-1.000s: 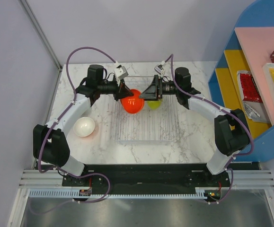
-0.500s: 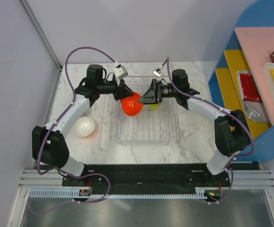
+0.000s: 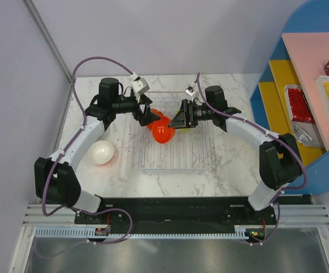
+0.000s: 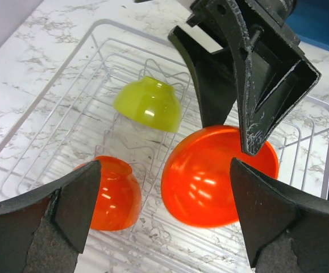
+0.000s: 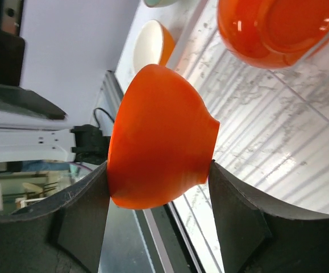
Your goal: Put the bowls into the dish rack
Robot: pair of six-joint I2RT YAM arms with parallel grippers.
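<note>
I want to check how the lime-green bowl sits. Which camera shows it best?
Left wrist: the lime-green bowl sits whole and unobstructed in the dish rack. Top external shows only a sliver beside the right gripper; right wrist catches just its edge.

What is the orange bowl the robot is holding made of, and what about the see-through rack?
The orange bowl looks like glossy plastic, or perhaps glazed ceramic: it is smooth, with bright spots of reflected light. The dish rack looks like clear hard plastic, because the marble-patterned table shows through its thin ribs.
</note>
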